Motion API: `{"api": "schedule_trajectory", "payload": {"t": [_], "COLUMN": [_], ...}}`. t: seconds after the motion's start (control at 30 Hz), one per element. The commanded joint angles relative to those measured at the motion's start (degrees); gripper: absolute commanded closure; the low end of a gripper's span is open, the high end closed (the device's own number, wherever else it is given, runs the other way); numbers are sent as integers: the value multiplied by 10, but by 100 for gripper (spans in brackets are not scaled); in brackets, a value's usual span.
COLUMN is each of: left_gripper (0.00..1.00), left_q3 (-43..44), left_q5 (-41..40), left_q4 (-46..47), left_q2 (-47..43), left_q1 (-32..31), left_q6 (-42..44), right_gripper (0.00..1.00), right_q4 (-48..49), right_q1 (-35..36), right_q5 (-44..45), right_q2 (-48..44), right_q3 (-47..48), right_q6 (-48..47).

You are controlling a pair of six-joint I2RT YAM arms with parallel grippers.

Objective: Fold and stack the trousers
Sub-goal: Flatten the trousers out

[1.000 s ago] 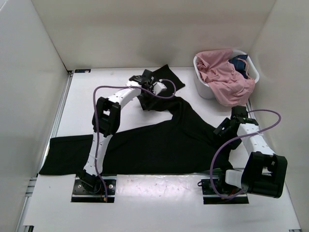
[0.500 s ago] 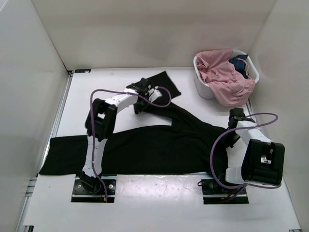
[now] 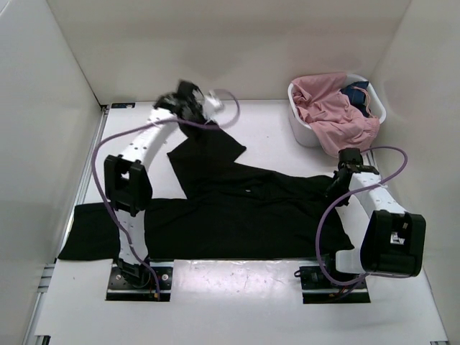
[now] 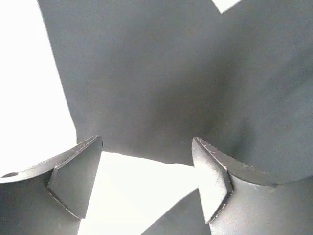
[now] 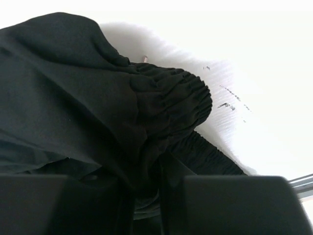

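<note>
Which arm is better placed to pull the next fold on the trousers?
Right. The right gripper is pinched on the bunched waistband of the trousers; the left gripper hangs open and empty over the far leg.

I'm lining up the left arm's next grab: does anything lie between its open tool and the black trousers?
Nothing visible does. The left tool hangs open above one leg end of the trousers, only bare table beside it; the white basket stands apart to the right.

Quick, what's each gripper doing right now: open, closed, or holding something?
Left gripper: open, holding nothing.
Right gripper: closed on the trousers, pinching fabric beside the gathered waistband.
</note>
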Motion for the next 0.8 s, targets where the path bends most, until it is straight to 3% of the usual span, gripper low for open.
{"api": "schedule_trajectory", "payload": {"t": [0.0,0.13,0.4,0.57,0.63,0.67,0.77], "left_gripper": [14,12,7,4,5,8,54], "left_q3": [128,285,248,293,293,276,232], "left_q5": [24,10,84,52,17,11,11], "left_q4": [49,56,187,211,211,211,211], "left_q2": [47,198,263,326,339,345,338], "left_q1": [75,92,76,76,76,76,76], "left_q6": [-73,-93,-99,-139,-147,-147,-133], "right_gripper": [75,63,59,59,52,49,33], "right_q4": [-19,-38,-59,-65,-57,-49,-33], "right_q1": [1,1,1,-10,-17,-23,-33], "right_q5": [0,16,28,43,43,43,28], "right_q2": [-26,-32,-26,-26,-26,-26,-9], "right_q3": [26,43,65,65,65,65,72], "right_q6": [-34,-46,-64,-58,-53,-53,-53]}}
